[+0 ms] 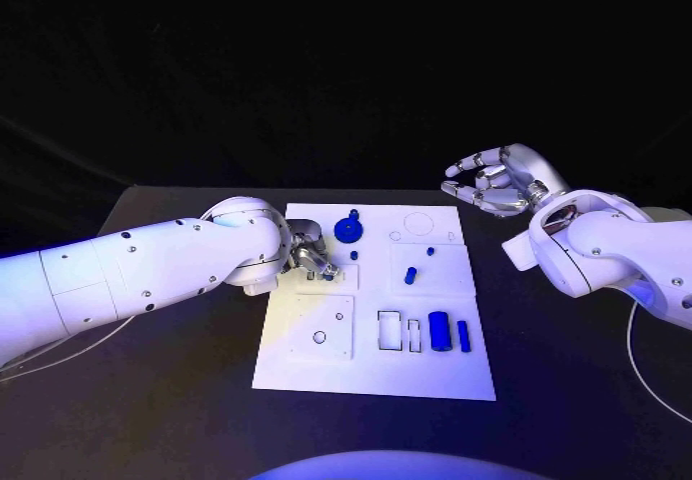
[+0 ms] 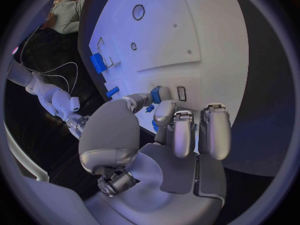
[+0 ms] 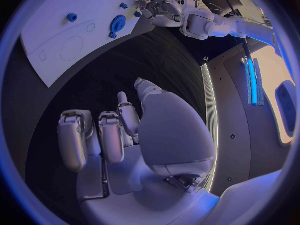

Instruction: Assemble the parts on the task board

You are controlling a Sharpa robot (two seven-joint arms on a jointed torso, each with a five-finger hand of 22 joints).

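The white task board (image 1: 375,375) lies mid-table. My left hand (image 1: 307,252) hovers over its left upper part and pinches a small blue part (image 2: 160,94) between thumb and finger, just above the board (image 2: 187,35). On the board are a blue gear (image 1: 349,229), a small blue peg (image 1: 353,255), a blue oblong piece (image 1: 410,275), a blue cylinder (image 1: 438,331) and a blue bar (image 1: 463,335). My right hand (image 1: 498,180) is raised beyond the board's far right corner, fingers apart and holding nothing. The right wrist view shows the gear (image 3: 117,23) and my left hand (image 3: 159,10).
The board has cut-out recesses: a rectangular slot (image 1: 389,330) beside the cylinder, round holes (image 1: 319,337) at lower left and a circle outline (image 1: 420,224) at the far side. Black table (image 1: 577,350) surrounds the board. A cable (image 1: 649,370) runs along the right.
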